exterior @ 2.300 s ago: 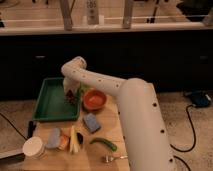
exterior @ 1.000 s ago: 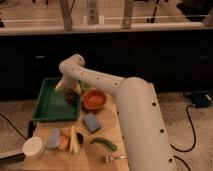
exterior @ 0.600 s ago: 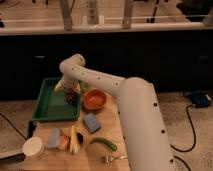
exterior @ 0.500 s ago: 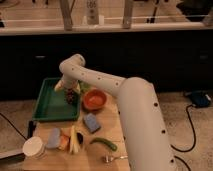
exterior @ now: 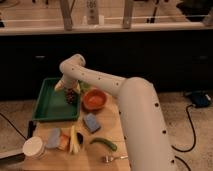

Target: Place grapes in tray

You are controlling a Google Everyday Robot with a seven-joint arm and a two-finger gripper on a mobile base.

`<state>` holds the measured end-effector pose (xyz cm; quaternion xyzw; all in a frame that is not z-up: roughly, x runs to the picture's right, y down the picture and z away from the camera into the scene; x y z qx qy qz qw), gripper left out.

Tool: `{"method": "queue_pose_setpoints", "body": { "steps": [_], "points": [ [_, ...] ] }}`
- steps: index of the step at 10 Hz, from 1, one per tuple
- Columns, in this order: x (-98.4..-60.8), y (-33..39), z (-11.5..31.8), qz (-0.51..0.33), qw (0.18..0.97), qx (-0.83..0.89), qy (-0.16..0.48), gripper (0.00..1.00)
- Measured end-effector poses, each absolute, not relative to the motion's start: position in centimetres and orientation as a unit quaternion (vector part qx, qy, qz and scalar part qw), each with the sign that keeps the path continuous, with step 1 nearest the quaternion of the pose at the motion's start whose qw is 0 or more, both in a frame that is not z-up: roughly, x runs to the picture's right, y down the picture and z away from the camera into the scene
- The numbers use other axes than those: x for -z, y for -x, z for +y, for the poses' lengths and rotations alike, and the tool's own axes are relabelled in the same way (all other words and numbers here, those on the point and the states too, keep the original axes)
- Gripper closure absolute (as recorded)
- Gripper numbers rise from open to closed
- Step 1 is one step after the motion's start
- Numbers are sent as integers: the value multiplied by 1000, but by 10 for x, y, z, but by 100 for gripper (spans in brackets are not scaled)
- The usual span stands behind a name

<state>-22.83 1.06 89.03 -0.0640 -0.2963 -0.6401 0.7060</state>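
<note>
The grapes [exterior: 71, 96], a small dark bumpy cluster, lie inside the dark green tray [exterior: 48, 106] near its right rim. My gripper [exterior: 63, 85] hangs over the tray's back right part, just above and left of the grapes, at the end of the white arm that reaches in from the lower right. I cannot tell whether it touches the grapes.
An orange bowl [exterior: 94, 99] stands right of the tray. In front lie a blue sponge [exterior: 91, 122], a green pepper [exterior: 104, 143], a banana [exterior: 74, 138], a smooth dark oval piece [exterior: 80, 138], a fork [exterior: 115, 158] and a white cup [exterior: 33, 147].
My gripper has risen a little from where it was low over the tray. The grapes now show below it in the tray.
</note>
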Motion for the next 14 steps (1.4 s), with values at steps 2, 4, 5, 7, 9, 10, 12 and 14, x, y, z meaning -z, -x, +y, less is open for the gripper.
{"method": "queue_pose_setpoints", "body": {
  "steps": [2,4,5,7,9,10,12,14],
  "points": [
    [-890,228,11,-296,706,640,64,20],
    [-890,228,10,-296,706,640,64,20],
    [-890,228,10,-296,706,640,64,20],
    [-890,227,10,-296,706,640,64,20],
    [-890,227,10,-296,706,640,64,20],
    [-890,227,10,-296,706,640,64,20],
    [-890,227,10,-296,706,640,64,20],
    [-890,227,10,-296,706,640,64,20]
  ]
}}
